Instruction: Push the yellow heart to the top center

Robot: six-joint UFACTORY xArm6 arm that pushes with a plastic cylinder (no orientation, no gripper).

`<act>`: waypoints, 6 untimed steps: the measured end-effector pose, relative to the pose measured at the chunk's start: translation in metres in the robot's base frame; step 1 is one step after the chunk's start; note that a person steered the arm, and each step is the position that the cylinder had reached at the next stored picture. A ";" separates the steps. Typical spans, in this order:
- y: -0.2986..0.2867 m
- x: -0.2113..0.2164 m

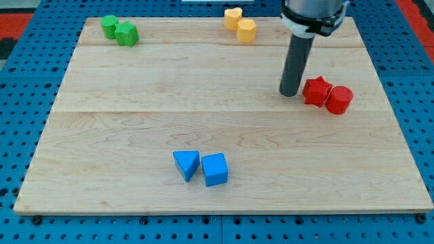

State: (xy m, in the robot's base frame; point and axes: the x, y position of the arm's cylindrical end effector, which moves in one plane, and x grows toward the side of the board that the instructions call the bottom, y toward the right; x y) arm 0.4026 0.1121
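Observation:
The yellow heart (233, 17) lies at the view's top, a little right of centre, touching a yellow hexagon-like block (247, 30) just below and to its right. My tip (289, 93) rests on the board well to the right of and below both yellow blocks. It stands just left of the red star (317, 91), close to it; I cannot tell if they touch.
A red cylinder-like block (339, 99) touches the red star on its right. Two green blocks (108, 26) (127, 34) sit at the top left. A blue triangle (186, 165) and a blue cube (215, 169) lie at the bottom centre. The wooden board (102, 135) ends near the yellow heart.

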 end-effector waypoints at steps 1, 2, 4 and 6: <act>0.008 -0.035; 0.040 -0.114; 0.039 -0.210; 0.000 -0.210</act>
State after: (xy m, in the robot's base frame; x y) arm 0.1921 0.1118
